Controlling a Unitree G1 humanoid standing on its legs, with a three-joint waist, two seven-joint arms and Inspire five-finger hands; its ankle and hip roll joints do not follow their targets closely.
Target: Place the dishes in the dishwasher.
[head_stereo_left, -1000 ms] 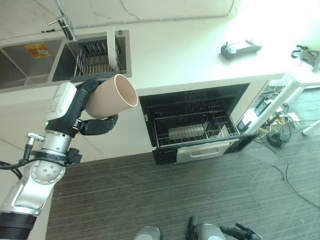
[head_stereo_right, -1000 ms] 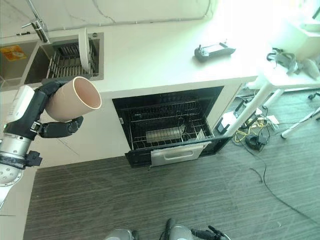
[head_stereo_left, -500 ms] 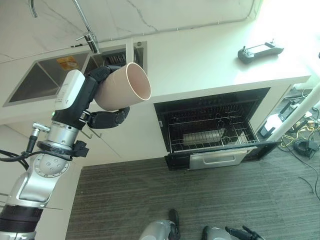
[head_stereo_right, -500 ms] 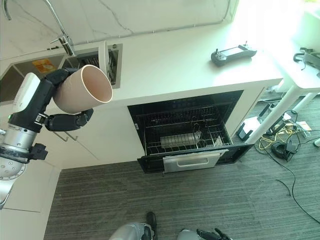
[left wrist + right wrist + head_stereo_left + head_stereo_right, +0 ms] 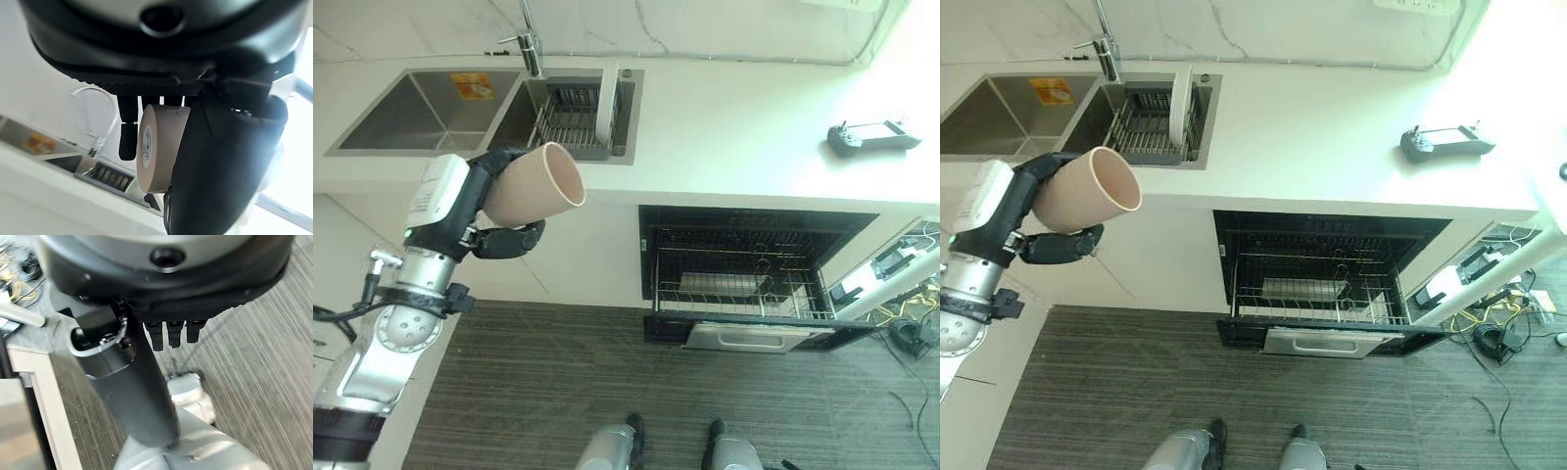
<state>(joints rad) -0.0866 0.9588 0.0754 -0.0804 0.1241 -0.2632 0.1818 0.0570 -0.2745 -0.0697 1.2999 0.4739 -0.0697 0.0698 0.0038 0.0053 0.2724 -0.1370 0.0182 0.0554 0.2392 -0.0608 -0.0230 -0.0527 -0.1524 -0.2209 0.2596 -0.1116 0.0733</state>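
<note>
Left hand is curled round a beige cup, with fingers over the top and thumb beneath; the cup is held on its side in the air, mouth towards 3 o'clock, in front of the cabinet below the sink. At 1 o'clock from the cup, a white plate is stood upright in a wire rack set in the right basin. At 4 o'clock the open dishwasher is seen, its lower rack pulled out. A black controller lies on the white countertop at 3 o'clock. Dark striped flooring is spread below. Right hand is pointed at the floor, its fingers relaxed, nothing held.
</note>
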